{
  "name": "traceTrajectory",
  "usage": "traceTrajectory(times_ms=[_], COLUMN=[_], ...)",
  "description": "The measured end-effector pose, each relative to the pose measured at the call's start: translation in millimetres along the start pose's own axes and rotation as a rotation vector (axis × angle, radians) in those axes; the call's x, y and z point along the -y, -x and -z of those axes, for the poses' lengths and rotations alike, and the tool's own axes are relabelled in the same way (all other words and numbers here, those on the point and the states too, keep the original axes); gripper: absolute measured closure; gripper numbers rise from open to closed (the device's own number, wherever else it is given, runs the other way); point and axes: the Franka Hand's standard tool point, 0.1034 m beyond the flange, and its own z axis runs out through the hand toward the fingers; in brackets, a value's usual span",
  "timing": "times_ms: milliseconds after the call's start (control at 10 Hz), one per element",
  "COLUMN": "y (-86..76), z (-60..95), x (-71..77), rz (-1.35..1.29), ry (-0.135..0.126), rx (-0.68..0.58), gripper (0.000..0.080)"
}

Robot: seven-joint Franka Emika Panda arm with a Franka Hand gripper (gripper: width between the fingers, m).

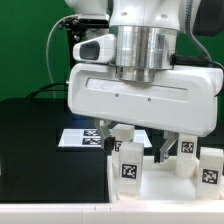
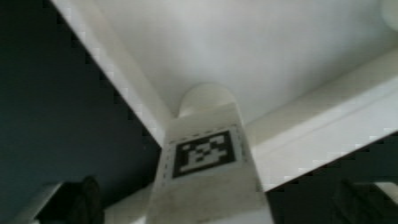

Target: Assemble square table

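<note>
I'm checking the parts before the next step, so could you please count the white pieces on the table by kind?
Legs seen: 4 (two legs towards the exterior view's left, middle leg, leg at the exterior view's right)
Square panel: 1
Marker board: 1
Total: 6

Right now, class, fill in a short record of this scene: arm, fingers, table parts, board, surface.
arm: white Panda hand low over the parts
fingers: open, one finger beside a leg, nothing held
legs: tagged leg upright; others behind it and at the exterior view's right
wrist view: tagged leg standing against the white panel
marker board: flat on the black table
</note>
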Motion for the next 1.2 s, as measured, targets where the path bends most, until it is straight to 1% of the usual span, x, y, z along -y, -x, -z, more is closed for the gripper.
traceTrajectory(times_ms=[100, 200, 300, 400, 500, 800, 900, 1000, 1100, 1200], y=[-0.1, -0.1, 0.3, 0.4, 0.6, 4.1, 3.7, 2.5, 2.5, 2.2], z=[0.0, 0.0, -0.2, -0.2, -0.4, -2.2, -2.4, -2.5, -2.8, -3.1], x=[-0.1, 0.0, 0.3, 0.4, 0.6, 8.2, 10.7, 12.5, 14.6, 18.1], rz=[0.0, -0.009, -0.119, -0.196, -0.271, -0.656, -0.83, -0.991, -1.131, -1.334], ry=[0.0, 0.0, -0.001, -0.001, 0.0, 0.008, 0.004, -0.011, -0.035, -0.09], rx=[0.0, 0.0, 0.001, 0.001, 0.001, -0.01, -0.003, 0.004, 0.013, 0.019], gripper=[0.0151, 0.0271, 0.0271, 0.0454, 0.0515, 0.0515, 0.0515, 0.0515, 0.0515, 0.0514])
